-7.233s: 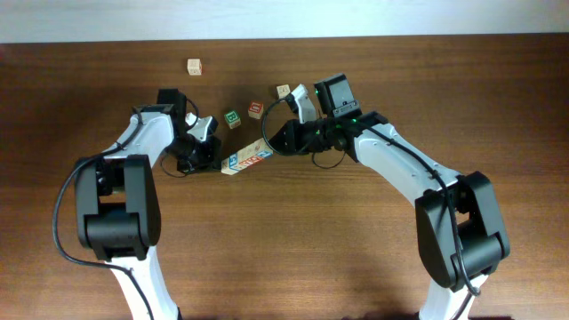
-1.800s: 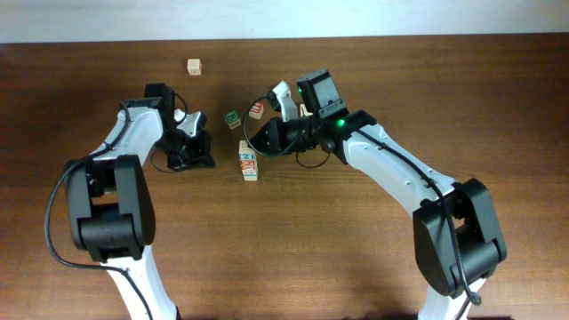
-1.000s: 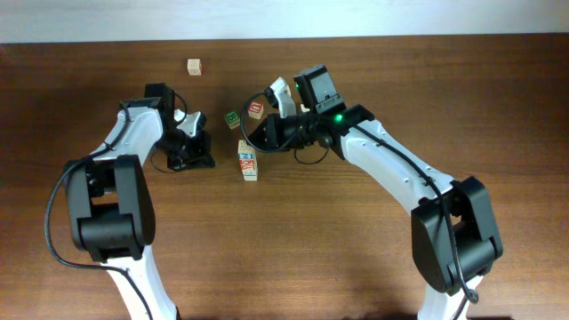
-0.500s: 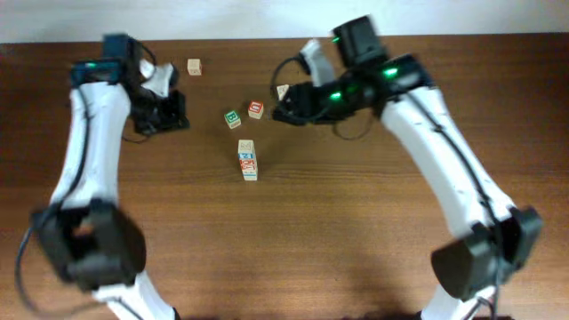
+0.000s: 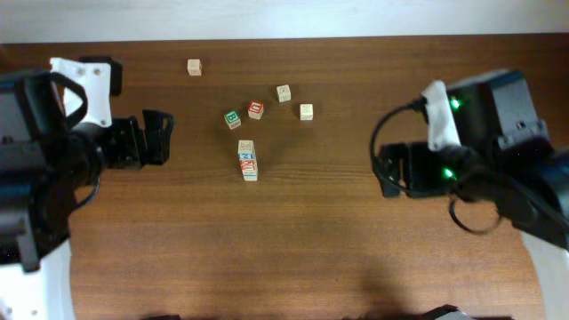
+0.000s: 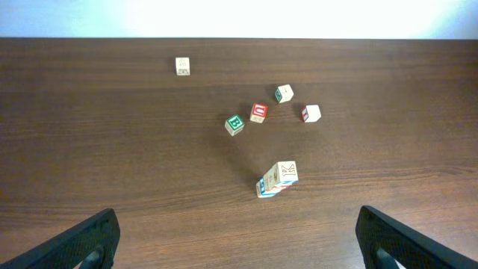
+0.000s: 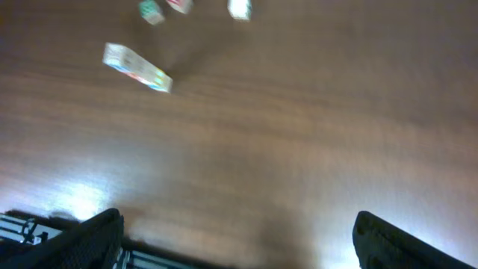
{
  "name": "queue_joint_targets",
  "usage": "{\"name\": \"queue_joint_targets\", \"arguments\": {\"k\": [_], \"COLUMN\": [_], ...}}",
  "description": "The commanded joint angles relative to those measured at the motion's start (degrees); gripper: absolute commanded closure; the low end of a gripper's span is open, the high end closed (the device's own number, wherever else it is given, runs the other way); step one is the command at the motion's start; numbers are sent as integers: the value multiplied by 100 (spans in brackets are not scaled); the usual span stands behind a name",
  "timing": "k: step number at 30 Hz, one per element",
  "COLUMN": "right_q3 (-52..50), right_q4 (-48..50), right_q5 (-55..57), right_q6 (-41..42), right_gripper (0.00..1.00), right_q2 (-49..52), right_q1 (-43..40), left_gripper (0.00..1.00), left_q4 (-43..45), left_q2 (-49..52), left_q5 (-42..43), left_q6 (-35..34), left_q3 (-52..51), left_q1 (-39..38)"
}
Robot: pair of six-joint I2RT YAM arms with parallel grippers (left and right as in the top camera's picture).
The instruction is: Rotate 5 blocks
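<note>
Your left gripper (image 6: pixel 239 237) and right gripper (image 7: pixel 237 240) both hang wide apart and empty, well clear of the short stack of pale wooden alphabet cubes (image 5: pixel 248 161) standing midway on the dark wooden table (image 5: pixel 311 249). The stack's long axis runs straight up from the table. It stands to the right of the left gripper, the nearer of the two. Single letter cubes (image 5: pixel 256 109) sit scattered just beyond it.

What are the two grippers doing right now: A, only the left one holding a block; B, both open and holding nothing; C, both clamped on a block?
B: the left gripper and right gripper both stand open with nothing between their fingers, off to either side of the stack of blocks.
</note>
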Motion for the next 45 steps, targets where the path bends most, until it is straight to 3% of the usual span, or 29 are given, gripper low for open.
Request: {"name": "queue_joint_targets", "arguments": {"k": [1,10,15,20,24,32,38,45], "right_q3": [17,-15,-800,-3051,-5805,-9919,-10946,-11315], "right_q4": [-81,24,1674,3779,5646,8037,8614,8817], "right_q5": [249,732,920,4,-212,-328,-321,-332], "right_q6": [643,208,-411,-1010,-1108,-1080,-1040,-1054], "right_gripper": [2,2,2,2,2,2,1,2], "right_q2": [-125,-31,-496,-1943,-3842,-7086,-7650,-7871], "right_q1": [26,26,-326,-1364,-2201,-2865,-2859,-2859], "left_gripper": [1,1,1,1,1,1,1,1], "left_q4": [-4,-4,-4,-4,-4,-4,-4,-4], "left_q2": [-321,-437,-437,-437,-437,-437,-437,-437], "left_q5": [-57,-57,-57,-57,-57,-57,-57,-57], "left_q6": [70,70,70,70,70,70,70,70], "left_q3": [-4,-7,-7,-7,-7,-7,-7,-7], "left_q1": [0,0,0,0,0,0,0,0]}}
